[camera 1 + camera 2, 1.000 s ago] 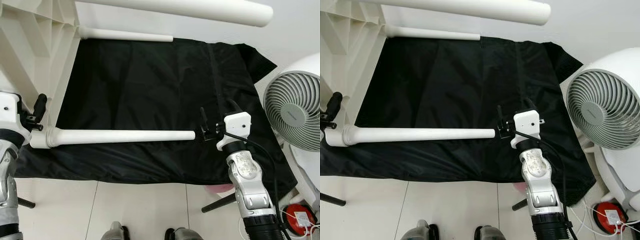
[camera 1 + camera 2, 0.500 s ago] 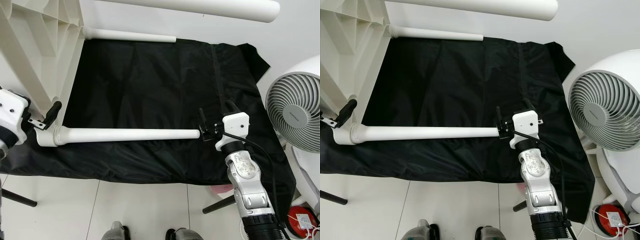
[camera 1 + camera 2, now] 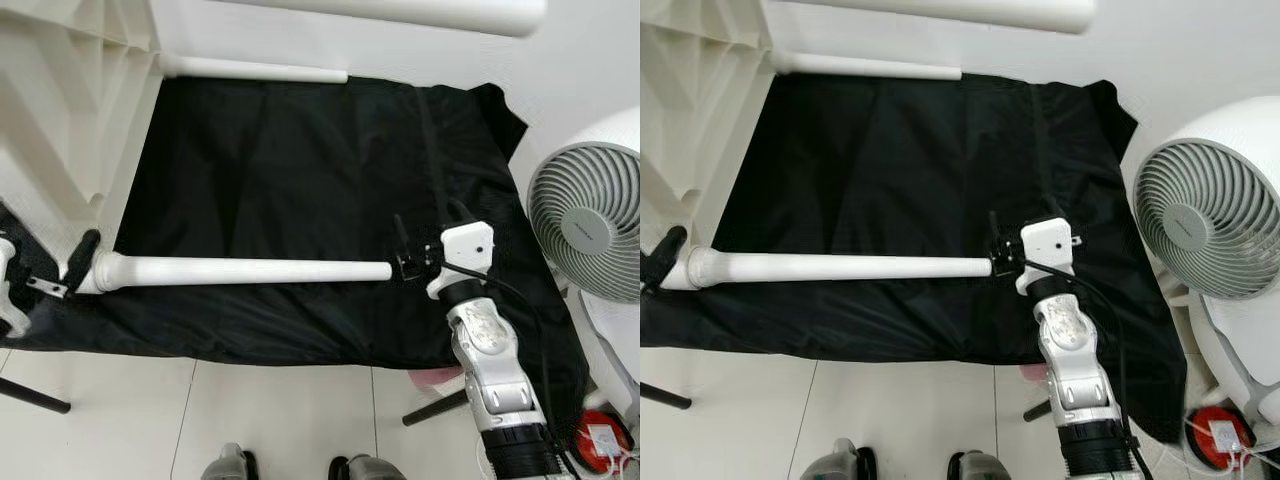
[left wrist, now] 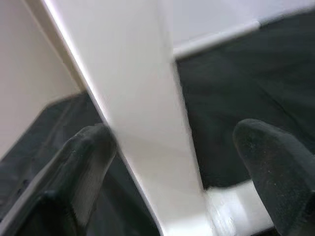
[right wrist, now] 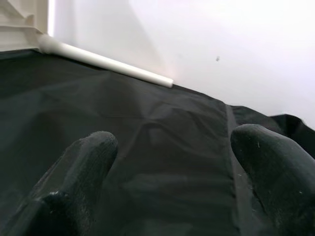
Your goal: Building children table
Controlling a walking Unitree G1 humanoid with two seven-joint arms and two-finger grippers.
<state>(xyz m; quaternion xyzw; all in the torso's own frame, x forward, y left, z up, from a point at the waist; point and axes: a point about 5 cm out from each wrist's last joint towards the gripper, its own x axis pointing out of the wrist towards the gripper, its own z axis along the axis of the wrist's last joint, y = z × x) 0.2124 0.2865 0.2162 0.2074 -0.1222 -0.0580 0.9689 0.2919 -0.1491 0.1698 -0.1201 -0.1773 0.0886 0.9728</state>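
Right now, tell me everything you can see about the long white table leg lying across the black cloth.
The white table leg is a smooth, plastic-looking tube lying flat across the black cloth. Its wider collared end is at the tabletop's corner beside the left gripper; its narrow end meets the right gripper, jaws open.

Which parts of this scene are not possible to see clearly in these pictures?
- Left pincer: the left eye view's edge cuts off its body, so contact with the leg is unclear.
- Tabletop: cropped by the top left corner.
- Upper leg: cut by the top edge.
- Left wrist view: blurred white surface, identity unclear.
- Fan: cut by the right edge.
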